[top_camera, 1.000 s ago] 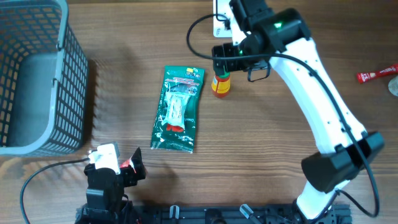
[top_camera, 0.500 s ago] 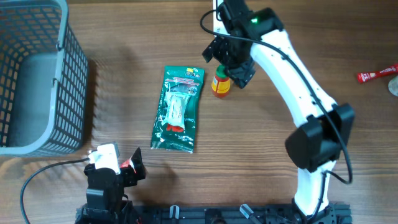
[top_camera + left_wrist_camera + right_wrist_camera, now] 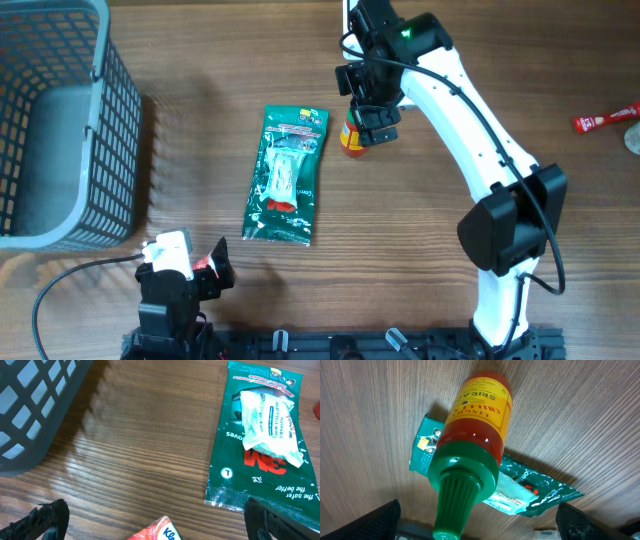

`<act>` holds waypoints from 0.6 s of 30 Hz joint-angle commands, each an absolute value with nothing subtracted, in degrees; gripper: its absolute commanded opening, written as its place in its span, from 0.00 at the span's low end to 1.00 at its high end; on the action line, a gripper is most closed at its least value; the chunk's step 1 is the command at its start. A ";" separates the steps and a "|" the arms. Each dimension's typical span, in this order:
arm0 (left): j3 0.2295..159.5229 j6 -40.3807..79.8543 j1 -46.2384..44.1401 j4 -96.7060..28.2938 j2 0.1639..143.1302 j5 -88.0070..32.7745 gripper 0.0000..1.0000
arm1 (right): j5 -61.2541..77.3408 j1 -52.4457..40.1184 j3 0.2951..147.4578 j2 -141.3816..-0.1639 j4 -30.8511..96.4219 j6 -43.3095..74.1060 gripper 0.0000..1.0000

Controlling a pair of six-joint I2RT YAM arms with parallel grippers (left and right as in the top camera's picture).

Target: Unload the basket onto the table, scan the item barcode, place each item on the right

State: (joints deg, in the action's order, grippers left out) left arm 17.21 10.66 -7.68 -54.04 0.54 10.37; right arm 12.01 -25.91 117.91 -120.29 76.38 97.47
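The task looks barely begun; the sriracha bottle point(image 3: 352, 138) stands upright on the table point(image 3: 420, 260), far of centre, just right of the green packet's point(image 3: 287, 175) far end, and nothing has been lifted or turned toward a reader. The right gripper point(image 3: 372, 125) hovers directly over the bottle with its jaws spread wide and released; in the right wrist view the green cap points up between the two fingers, with no contact visible. The left gripper point(image 3: 212, 272) sits at the near edge, jaws likewise spread and holding nothing, with a red-and-white pack point(image 3: 156, 530) lying between them. Left to do, by this judgement: close on the bottle, raise it and present its barcode; no scanner is clearly seen, and a white object point(image 3: 350, 35) at the far edge is mostly hidden by the arm.

Room is fair; bare wood lies open right of and nearer than the bottle, while the packet crowds its left side; the basket point(image 3: 125, 130) fills the far left and a red tube point(image 3: 603, 120) lies well apart at the right edge.
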 commanded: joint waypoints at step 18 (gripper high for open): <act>17.12 10.96 -7.27 -53.98 0.38 9.87 1.00 | 6.42 -24.67 118.48 -127.33 76.09 85.80 0.40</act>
